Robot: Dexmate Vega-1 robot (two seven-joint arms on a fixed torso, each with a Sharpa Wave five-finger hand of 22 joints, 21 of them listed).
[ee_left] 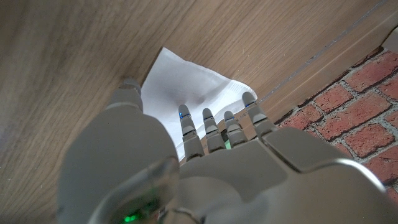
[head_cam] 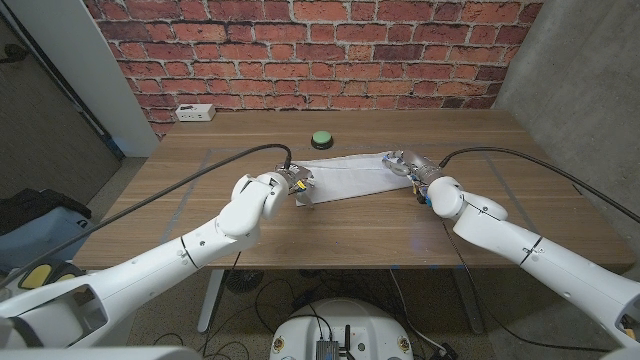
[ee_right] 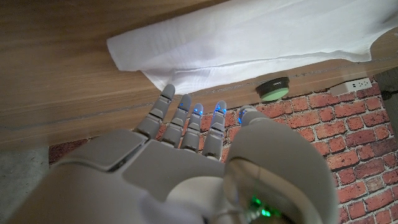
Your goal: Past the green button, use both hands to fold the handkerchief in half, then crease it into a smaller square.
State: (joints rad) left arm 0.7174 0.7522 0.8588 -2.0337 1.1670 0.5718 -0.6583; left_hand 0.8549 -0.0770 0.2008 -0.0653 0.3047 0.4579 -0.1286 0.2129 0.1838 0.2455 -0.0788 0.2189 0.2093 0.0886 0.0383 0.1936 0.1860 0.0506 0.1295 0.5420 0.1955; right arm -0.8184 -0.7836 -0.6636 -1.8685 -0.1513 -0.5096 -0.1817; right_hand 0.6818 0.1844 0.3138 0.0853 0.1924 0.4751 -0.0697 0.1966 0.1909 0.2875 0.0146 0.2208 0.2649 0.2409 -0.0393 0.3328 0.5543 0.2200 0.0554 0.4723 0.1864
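Handkerchief (head_cam: 345, 178) folded once between left hand (head_cam: 297, 184) and right hand (head_cam: 408, 165); grip on either end unclear; square crease pending.

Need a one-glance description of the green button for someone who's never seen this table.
Start at the red brick wall behind the wooden table. Near the table's far edge, about mid-width, sits a small round green button, just beyond the white handkerchief. It is the only green, round thing there; the white power strip is rectangular.
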